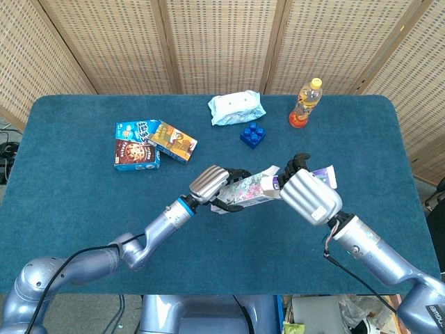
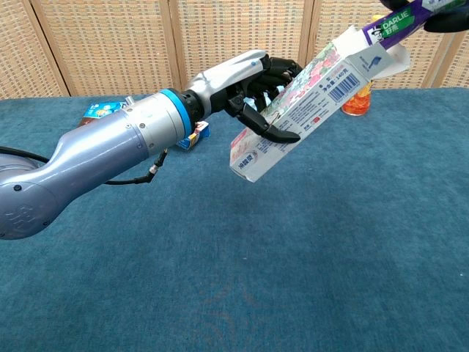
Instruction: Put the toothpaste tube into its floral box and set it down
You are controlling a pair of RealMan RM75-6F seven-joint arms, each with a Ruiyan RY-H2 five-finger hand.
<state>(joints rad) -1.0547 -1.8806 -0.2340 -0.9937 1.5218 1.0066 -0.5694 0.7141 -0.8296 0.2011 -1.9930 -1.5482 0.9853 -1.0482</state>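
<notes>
My left hand [image 1: 212,184] [image 2: 253,81] grips the floral box [image 1: 248,189] [image 2: 304,99] around its middle, holding it above the table with its open end tilted up to the right. The purple toothpaste tube [image 2: 399,18] [image 1: 321,174] enters that open end, its cap end inside the box. My right hand [image 1: 310,195] holds the tube around its middle; in the chest view only dark fingertips [image 2: 448,20] show at the top right corner.
Two snack boxes [image 1: 136,144] [image 1: 172,140] lie at the table's left. A wipes pack [image 1: 237,108], a blue brick [image 1: 253,133] and an orange drink bottle [image 1: 306,102] [image 2: 357,99] stand at the back. The blue table [image 1: 83,195] stretches below the hands.
</notes>
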